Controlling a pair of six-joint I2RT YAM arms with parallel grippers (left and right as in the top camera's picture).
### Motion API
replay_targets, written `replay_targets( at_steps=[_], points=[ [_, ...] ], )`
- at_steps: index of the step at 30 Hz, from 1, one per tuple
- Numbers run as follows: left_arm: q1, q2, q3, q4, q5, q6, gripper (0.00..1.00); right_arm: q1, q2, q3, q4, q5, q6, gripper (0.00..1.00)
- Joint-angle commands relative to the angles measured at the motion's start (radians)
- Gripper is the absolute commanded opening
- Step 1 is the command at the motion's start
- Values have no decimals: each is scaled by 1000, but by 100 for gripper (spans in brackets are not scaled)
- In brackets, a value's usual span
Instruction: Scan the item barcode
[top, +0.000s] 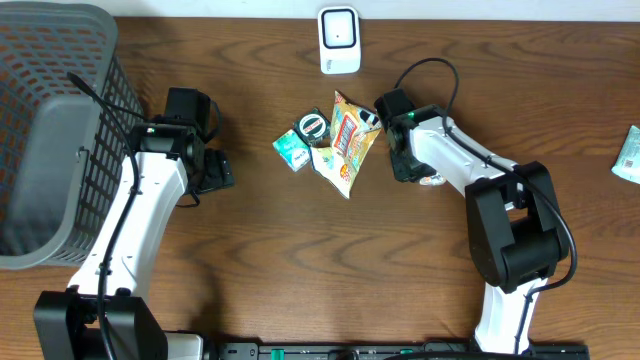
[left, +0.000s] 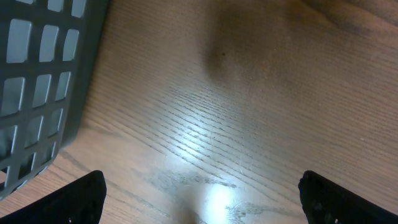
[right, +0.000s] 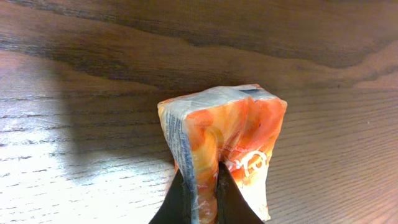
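Note:
An orange snack bag (top: 350, 142) lies mid-table, with a small green packet (top: 291, 150) and a round green item (top: 312, 124) beside it. My right gripper (top: 377, 124) is shut on a small orange and white packet right of the bag. The right wrist view shows the black fingers (right: 183, 202) of my right gripper (right: 202, 198) pinching the small orange and white packet, which stands up from the wood. A white barcode scanner (top: 339, 40) sits at the table's far edge. My left gripper (top: 214, 170) is open and empty over bare wood, and in its wrist view the left gripper (left: 202, 205) holds nothing.
A grey mesh basket (top: 50, 130) fills the far left, and its wall (left: 43, 93) shows in the left wrist view. A green and white packet (top: 628, 152) lies at the right edge. A small item (top: 433, 181) lies partly hidden under the right arm.

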Motion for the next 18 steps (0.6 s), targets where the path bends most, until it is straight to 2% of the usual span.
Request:
replay_targets(
  at_steps=[1, 5, 9, 14, 18],
  points=[
    [3, 0, -5, -3, -20, -13, 98, -2, 11, 16, -31, -35, 51, 1],
    [3, 0, -5, -2, -20, -13, 98, -8, -38, 82, -63, -185, 35, 1],
    [3, 0, -5, -3, -20, -13, 98, -34, -100, 133, -49, -482, -56, 2],
    [3, 0, -5, -3, -20, -13, 98, -90, -125, 130, -25, -884, -172, 2],
    [3, 0, -5, -2, -20, -13, 98, -134, -116, 53, -19, -1079, -247, 1]
  ],
)
